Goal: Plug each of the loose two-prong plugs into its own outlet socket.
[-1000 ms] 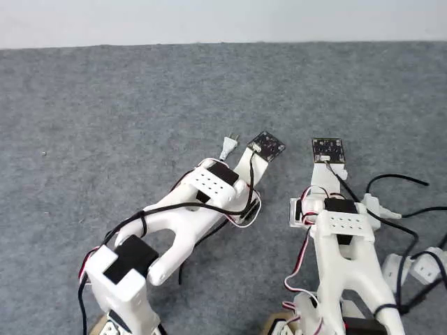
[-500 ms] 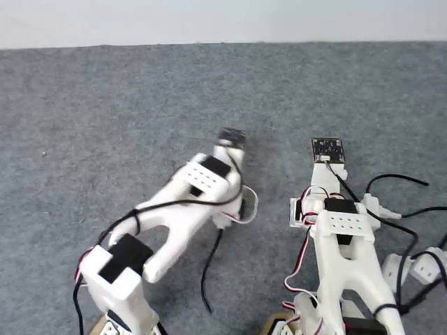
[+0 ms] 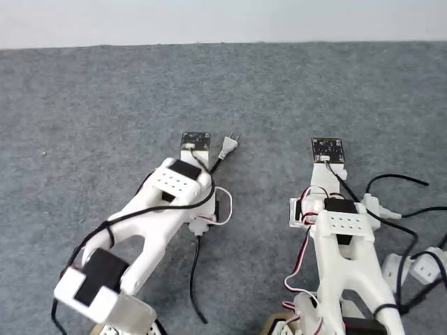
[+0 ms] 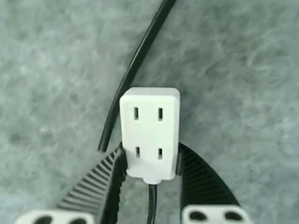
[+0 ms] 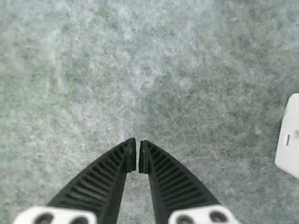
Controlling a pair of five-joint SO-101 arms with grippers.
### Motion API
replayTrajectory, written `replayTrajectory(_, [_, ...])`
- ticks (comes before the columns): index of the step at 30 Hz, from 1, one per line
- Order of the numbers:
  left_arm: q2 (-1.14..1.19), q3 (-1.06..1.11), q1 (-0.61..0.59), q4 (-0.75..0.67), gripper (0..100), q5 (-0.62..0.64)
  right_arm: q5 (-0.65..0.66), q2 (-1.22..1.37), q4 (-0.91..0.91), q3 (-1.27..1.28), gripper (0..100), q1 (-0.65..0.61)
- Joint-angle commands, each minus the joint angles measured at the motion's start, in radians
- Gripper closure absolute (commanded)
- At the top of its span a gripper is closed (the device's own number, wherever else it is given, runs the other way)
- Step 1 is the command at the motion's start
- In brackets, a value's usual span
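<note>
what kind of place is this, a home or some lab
Likely a robot test bench, not a home: a left arm and right arm over a grey mat, a bare wall behind, and the left claw shut on an outlet block.

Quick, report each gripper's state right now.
Left gripper: closed on the white outlet block.
Right gripper: closed, holding nothing.
</note>
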Motion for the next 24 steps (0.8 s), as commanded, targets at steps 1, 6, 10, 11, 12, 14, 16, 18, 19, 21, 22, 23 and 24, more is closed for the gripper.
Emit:
replayTrajectory(1, [-0.086,0.059,-0.012,-0.049,99,0.014,0.011,-0.025,-0.007,0.0,97.7,-0.005])
replayTrajectory(6, [-0.095,0.223,-0.005,-0.244,98,0.014,0.011,-0.025,-0.007,0.0,97.7,-0.005])
replayTrajectory(10, [-0.098,0.229,-0.025,-0.261,92,0.017,0.011,-0.025,-0.007,0.0,97.7,-0.005])
replayTrajectory(11, [-0.098,0.228,-0.032,-0.259,88,0.02,0.011,-0.025,-0.007,0.0,97.7,-0.005])
replayTrajectory(12, [-0.098,0.229,-0.043,-0.255,84,0.02,0.011,-0.025,-0.007,0.0,97.7,-0.005])
replayTrajectory(14, [-0.098,0.228,-0.037,-0.215,75,0.02,0.011,-0.025,-0.007,0.0,97.7,-0.005])
replayTrajectory(16, [-0.1,0.226,-0.021,-0.178,70,0.02,0.011,-0.025,-0.007,0.0,97.7,-0.005])
replayTrajectory(18, [-0.101,0.225,-0.02,-0.161,68,0.02,0.011,-0.025,-0.007,0.0,97.7,-0.005])
replayTrajectory(19, [-0.106,0.219,-0.021,-0.157,68,0.02,0.011,-0.025,-0.007,0.0,97.7,-0.005])
replayTrajectory(21, [-0.14,0.214,-0.028,-0.135,68,0.014,0.011,-0.025,-0.007,0.0,97.7,-0.005])
replayTrajectory(22, [-0.166,0.216,-0.028,-0.123,68,0.014,0.011,-0.025,-0.007,0.0,97.7,-0.005])
replayTrajectory(23, [-0.198,0.222,-0.028,-0.112,68,0.014,0.011,-0.025,-0.007,0.0,97.7,-0.005])
replayTrajectory(24, [-0.235,0.232,-0.028,-0.106,68,0.014,0.011,-0.025,-0.007,0.0,97.7,-0.005])
